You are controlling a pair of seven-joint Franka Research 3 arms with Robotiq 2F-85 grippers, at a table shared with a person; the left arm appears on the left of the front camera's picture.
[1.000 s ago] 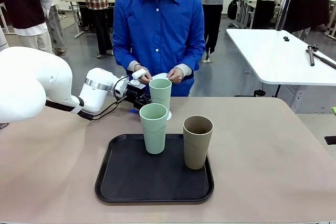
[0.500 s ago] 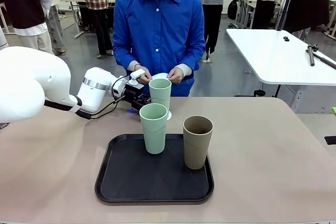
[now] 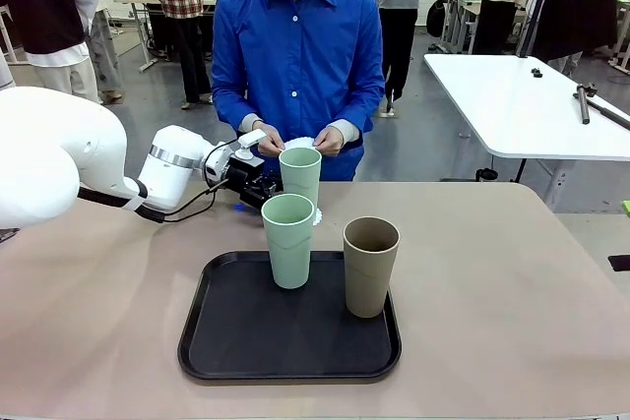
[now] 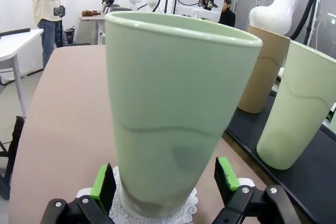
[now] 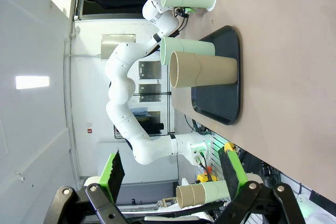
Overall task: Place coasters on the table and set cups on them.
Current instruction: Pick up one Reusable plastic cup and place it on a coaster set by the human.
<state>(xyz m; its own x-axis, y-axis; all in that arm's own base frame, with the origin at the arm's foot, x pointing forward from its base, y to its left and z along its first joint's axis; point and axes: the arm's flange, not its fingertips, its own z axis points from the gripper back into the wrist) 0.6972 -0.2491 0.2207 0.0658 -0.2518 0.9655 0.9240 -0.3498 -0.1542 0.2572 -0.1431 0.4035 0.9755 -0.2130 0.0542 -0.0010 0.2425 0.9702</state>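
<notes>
**Item 1.** A pale mint green tapered matte tumbler (image 4: 173,103) is stood upright on the large beige-tan tabletop (image 3: 512,272), just beyond the far edge of the tray. A thin white round coaster with a scalloped lacy edge (image 4: 157,214) lies under its base, and the frill shows all round the foot. The disc is judged to be there to keep the cup's base off the table, as the task requires.

**Item 2.** The left gripper (image 4: 164,178) is set low at that tumbler. Its jaws are spread, with one green pad just beside the wall on each side. No pinch is seen. The low position is judged to suit a tall cup that tips easily.

**Item 3.** A second mint green tumbler (image 3: 288,240) and a brown-taupe tumbler (image 3: 371,265) are stood upright and apart on a black rectangular tray (image 3: 226,341). They are judged to be waiting for coasters of their own.

**Item 4.** Further white lacy discs (image 3: 300,143) are held in the person's hands (image 3: 330,138) at the far edge of the table. Their number cannot be told. They are judged to be kept ready for laying on the table.

**Item 5.** The right gripper (image 5: 173,174) is held wide apart with nothing between its pads, well away from the cups. It is judged idle.

**Progress.** One cup of three is judged done.
</notes>
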